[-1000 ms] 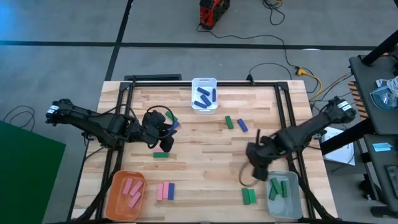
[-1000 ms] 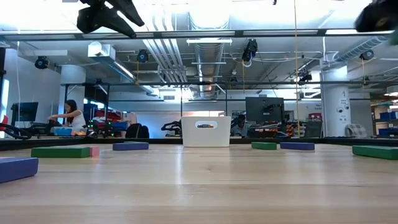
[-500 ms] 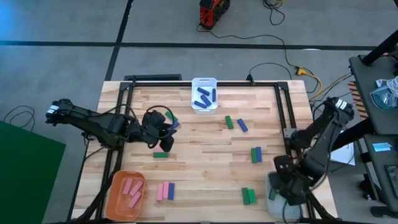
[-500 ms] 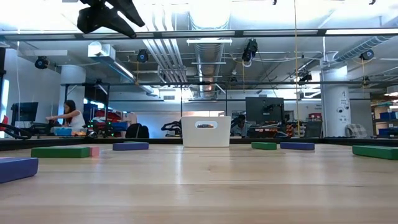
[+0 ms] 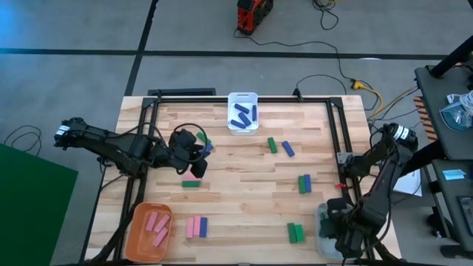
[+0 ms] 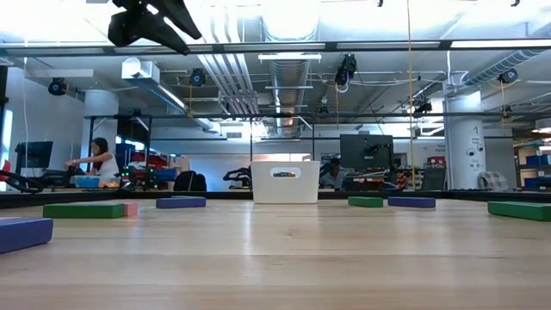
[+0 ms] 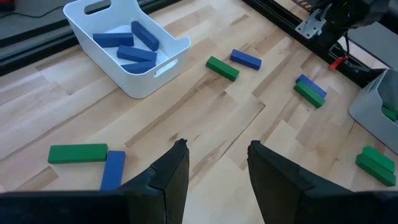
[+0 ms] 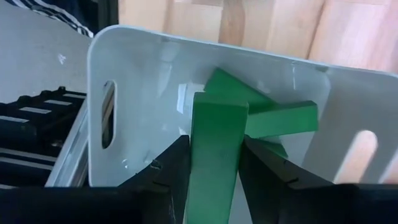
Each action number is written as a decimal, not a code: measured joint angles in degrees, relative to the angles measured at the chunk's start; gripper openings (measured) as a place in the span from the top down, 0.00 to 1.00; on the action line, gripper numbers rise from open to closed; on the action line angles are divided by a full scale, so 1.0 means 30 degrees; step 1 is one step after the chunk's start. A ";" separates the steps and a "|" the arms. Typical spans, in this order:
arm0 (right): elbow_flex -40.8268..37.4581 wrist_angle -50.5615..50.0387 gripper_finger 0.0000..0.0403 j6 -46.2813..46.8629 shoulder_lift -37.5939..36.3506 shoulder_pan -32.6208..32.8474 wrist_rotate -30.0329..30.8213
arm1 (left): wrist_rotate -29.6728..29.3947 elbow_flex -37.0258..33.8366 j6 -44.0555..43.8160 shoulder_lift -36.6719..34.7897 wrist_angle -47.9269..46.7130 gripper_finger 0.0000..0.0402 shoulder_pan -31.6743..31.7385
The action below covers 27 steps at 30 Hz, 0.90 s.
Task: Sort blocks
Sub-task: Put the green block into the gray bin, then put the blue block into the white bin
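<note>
My right gripper (image 8: 214,177) hangs over the grey bin (image 8: 134,74) at the table's near right corner, shut on a green block (image 8: 217,130). Other green blocks (image 8: 280,118) lie in the bin below it. My left gripper (image 7: 214,165) hovers open and empty above the table's left part (image 5: 194,151). A blue block (image 7: 112,171) and a green block (image 7: 78,153) lie flat just under and beside it. More blocks lie flat on the table: green (image 5: 191,184), green (image 5: 273,145), blue (image 5: 287,148), a green-blue pair (image 5: 304,183), greens (image 5: 295,233), and pinks with a blue (image 5: 196,227). My right gripper pinches the green block by its two long sides (image 8: 199,158) between its two fingers. The fingers point down into the bin and lie along the block. The block stands on end, its free end (image 8: 217,102) sticking out past the fingertips above the green blocks in the bin.
A white bin (image 5: 242,113) with blue blocks stands at the far middle. An orange bin (image 5: 140,236) with pink blocks stands at the near left. Black rails (image 5: 340,140) run along the table's sides. Bare wood lies in the table's middle.
My right gripper has gone from the table's right middle toward the near right corner and now hangs over the grey bin. The green-blue pair it stood above is uncovered.
</note>
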 joint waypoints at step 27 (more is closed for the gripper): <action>0.0377 0.0435 0.39 0.1707 0.0118 0.0034 0.1146 | 0.0029 0.0000 0.0000 0.0000 -0.0003 0.65 0.0022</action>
